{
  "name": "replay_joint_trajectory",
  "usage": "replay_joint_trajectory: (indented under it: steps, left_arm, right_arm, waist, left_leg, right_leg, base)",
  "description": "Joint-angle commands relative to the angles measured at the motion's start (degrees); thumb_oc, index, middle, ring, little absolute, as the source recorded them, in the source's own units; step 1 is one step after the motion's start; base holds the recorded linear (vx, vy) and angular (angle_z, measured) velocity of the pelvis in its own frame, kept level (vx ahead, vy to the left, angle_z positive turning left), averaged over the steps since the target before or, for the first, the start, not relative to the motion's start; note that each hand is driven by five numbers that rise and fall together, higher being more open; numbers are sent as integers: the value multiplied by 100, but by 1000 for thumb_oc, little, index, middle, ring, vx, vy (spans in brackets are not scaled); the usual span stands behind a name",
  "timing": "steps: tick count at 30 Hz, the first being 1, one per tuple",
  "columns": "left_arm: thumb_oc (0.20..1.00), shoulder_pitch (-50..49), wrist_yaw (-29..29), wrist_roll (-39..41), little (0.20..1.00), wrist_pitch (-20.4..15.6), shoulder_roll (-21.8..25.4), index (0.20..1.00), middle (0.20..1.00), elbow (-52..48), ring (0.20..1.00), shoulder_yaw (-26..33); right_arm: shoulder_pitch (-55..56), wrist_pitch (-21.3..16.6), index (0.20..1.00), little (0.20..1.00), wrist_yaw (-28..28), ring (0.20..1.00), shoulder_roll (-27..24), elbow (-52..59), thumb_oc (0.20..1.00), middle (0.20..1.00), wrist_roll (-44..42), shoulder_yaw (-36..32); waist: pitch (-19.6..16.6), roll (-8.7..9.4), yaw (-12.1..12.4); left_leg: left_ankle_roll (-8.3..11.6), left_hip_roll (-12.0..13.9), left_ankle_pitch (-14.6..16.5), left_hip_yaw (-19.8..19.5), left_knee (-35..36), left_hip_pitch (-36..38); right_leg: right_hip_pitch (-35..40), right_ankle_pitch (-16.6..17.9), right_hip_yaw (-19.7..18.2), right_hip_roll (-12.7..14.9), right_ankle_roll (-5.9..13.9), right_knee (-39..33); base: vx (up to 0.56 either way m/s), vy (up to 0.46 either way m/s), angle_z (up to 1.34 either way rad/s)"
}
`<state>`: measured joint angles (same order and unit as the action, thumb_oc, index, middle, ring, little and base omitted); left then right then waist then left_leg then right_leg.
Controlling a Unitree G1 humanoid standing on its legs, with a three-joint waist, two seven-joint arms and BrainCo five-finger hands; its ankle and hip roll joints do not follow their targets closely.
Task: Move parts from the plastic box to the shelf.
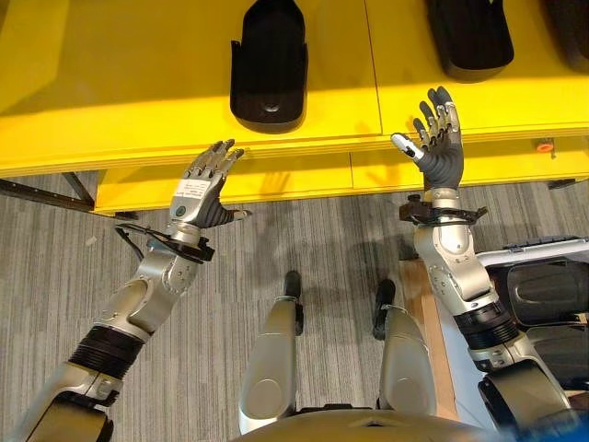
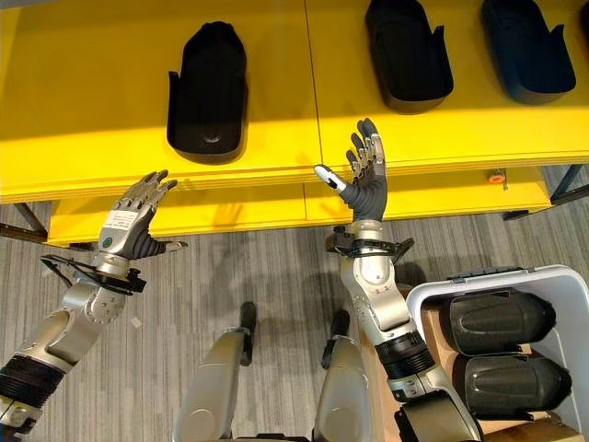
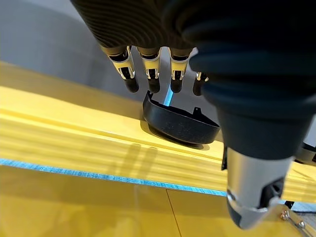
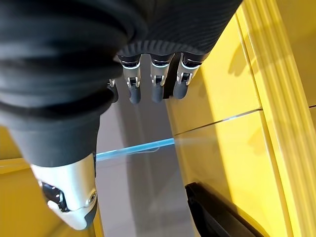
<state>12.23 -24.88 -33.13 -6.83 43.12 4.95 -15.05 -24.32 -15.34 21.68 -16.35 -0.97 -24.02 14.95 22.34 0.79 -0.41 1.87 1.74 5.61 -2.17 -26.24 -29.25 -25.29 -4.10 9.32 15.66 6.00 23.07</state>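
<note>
Right eye view showed a yellow shelf (image 2: 92, 120) across the top, with three black moulded parts resting on it: one (image 2: 207, 92) at 11 o'clock, a second (image 2: 408, 55) at 1 o'clock, a third (image 2: 527, 46) further right. A white plastic box (image 2: 437, 293) sat at 4 o'clock on the robot's right, two more black parts (image 2: 502, 322) lying side by side inside. Both arms were raised before the shelf edge. The left robot hand (image 2: 133, 216) at 9 o'clock and the right robot hand (image 2: 366, 175) near centre were spread wide with straight fingers, holding nothing, probably free to reach for the box next.
</note>
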Motion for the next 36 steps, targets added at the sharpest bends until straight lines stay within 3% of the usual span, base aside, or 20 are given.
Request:
replay_joint_trajectory:
  steps: [1,19,36]
  left_arm:
    - [1000,314,-25,-5,1000,-18,-79,1000,1000,72,1000,-100]
    - [1000,956,38,-12,1000,97,-376,1000,1000,803,1000,-632]
    - [1000,1147,-110,-62,1000,367,-387,1000,1000,1280,1000,-467]
  right_arm:
    - [53,-351,1000,1000,-38,1000,37,518,1000,1000,-23,-84]
    - [51,-365,1000,1000,-39,1000,64,583,1000,1000,-52,17]
    - [151,-313,1000,1000,-95,1000,39,614,1000,1000,-48,68]
  waist:
    - [-155,46,-6]
    - [-183,112,-132]
    - [-200,121,-181]
  left_leg:
    - [148,351,321,91,-72,174]
    - [150,386,299,139,-138,103]
    - [152,401,344,177,-196,79]
  right_leg:
    - [389,-256,-18,74,135,61]
    - [279,-209,-95,47,128,85]
    - [241,-196,-160,33,127,98]
  base:
    - [7,1,-4]
    - [0,0,0]
    - [1,1,0]
